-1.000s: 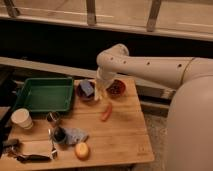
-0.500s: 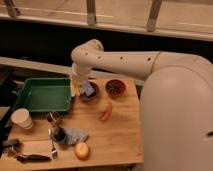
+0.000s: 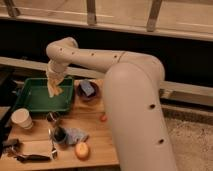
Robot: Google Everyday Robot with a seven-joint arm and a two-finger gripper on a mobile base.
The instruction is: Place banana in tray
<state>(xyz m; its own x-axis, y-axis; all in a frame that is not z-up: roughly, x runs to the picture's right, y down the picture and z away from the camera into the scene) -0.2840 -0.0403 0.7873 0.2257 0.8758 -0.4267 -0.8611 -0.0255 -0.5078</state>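
The dark green tray (image 3: 34, 98) sits at the back left of the wooden table. My gripper (image 3: 54, 80) hangs over the tray's right half at the end of the white arm that reaches in from the right. It is shut on the pale yellow banana (image 3: 53, 90), which dangles from it over the tray floor, near the right rim. I cannot tell whether the banana's tip touches the tray.
A dark bowl with a blue sponge (image 3: 87, 90) stands right of the tray. An orange-red stick (image 3: 102, 118) peeks out beside the arm. In front are a white cup (image 3: 21, 119), a metal can (image 3: 52, 118), a blue cloth (image 3: 75, 135) and a round orange fruit (image 3: 81, 150).
The arm has swung left from above the bowls to over the tray, carrying the banana with it. The view has not shifted, but the arm now fills more of it.
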